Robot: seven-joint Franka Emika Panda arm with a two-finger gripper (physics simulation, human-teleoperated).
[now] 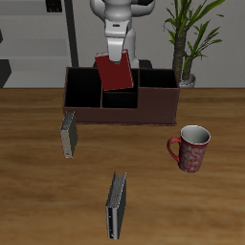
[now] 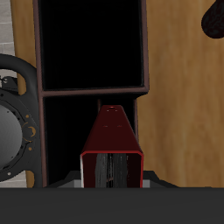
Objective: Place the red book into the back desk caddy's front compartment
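Hand: the hand (image 1: 117,50) is up in the air over the middle of the back desk caddy. It is closed on the top end of the red book, one finger on each flat side.
Red book: the red book (image 1: 114,72) hangs from the hand, tipped a little to one side. Its low end is just above the caddy's small middle cells. In the wrist view the red book (image 2: 113,144) points down at the caddy, and you can see its pages between the covers.
Back desk caddy: the back desk caddy (image 1: 122,111) is a long, low, dark brown box near the back of the bench (image 1: 57,201). It is black inside.
Front compartment: the front compartment (image 1: 120,98) is the small middle cell along the caddy's near wall. The book is above it, not in it yet.
Grey books: one grey book (image 1: 69,135) stands just in front of one end of the caddy. The other grey book (image 1: 116,205) stands nearer the front edge of the bench.
Mug: a red mug (image 1: 191,147) with light spots stands on the bench, apart from the caddy.
Plant: a green plant (image 1: 187,38) stands behind the caddy's other end.
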